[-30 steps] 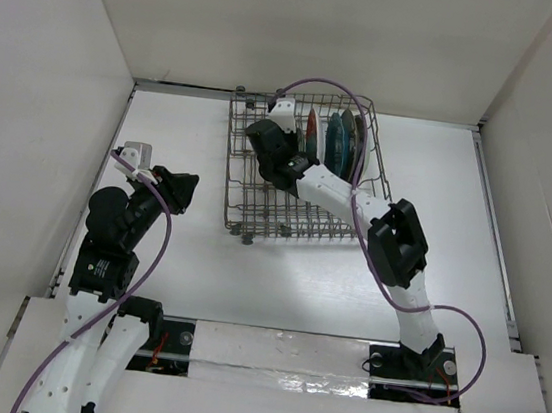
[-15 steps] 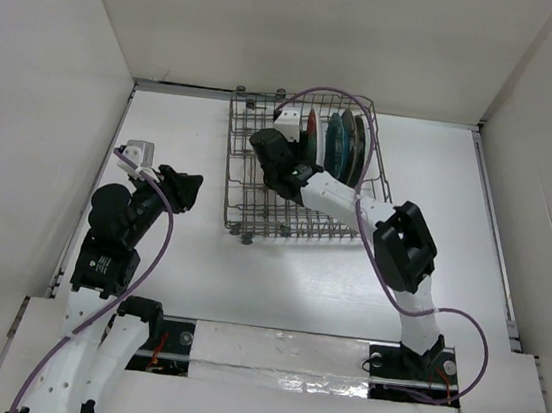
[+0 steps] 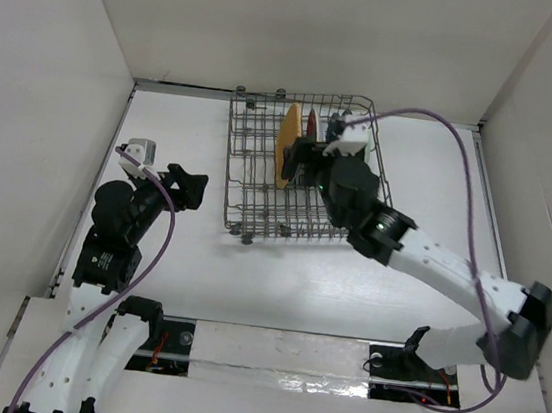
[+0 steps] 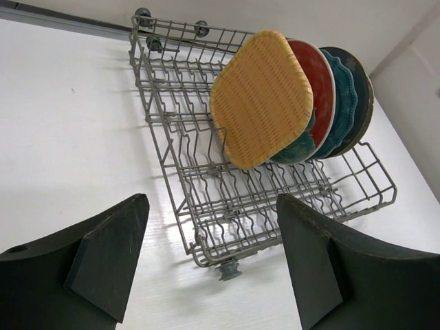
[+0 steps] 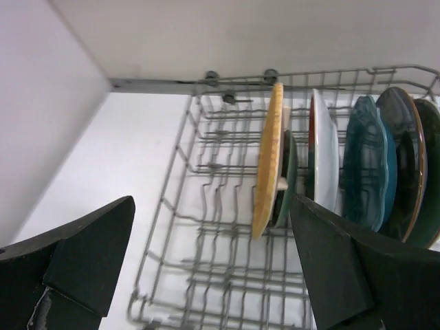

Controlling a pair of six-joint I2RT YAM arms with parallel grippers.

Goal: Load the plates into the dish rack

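The dish rack (image 3: pixel 251 178) stands at the back middle of the table. Several plates stand on edge in its right half: the orange plate (image 3: pixel 287 144) leftmost, then mint-green (image 4: pixel 299 148), red (image 4: pixel 320 75), scalloped teal (image 4: pixel 346 103) and a dark one (image 4: pixel 364 96). In the right wrist view the orange plate (image 5: pixel 267 165) is edge-on, upright between the tines and free of the fingers. My right gripper (image 3: pixel 304 165) hovers over the rack just right of it, open and empty. Left of the rack, my left gripper (image 3: pixel 194 188) is open over bare table, holding nothing.
White walls close in the table at the back and on both sides. The rack's left half (image 4: pixel 179 117) holds only bare tines. A rubber foot (image 4: pixel 228 270) of the rack sits near my left gripper. The right arm's purple cable (image 3: pixel 464 149) arcs above the rack's right side.
My right gripper has opened and risen, leaving the orange plate standing in the rack; its elbow swung far right. The left gripper has opened where it was.
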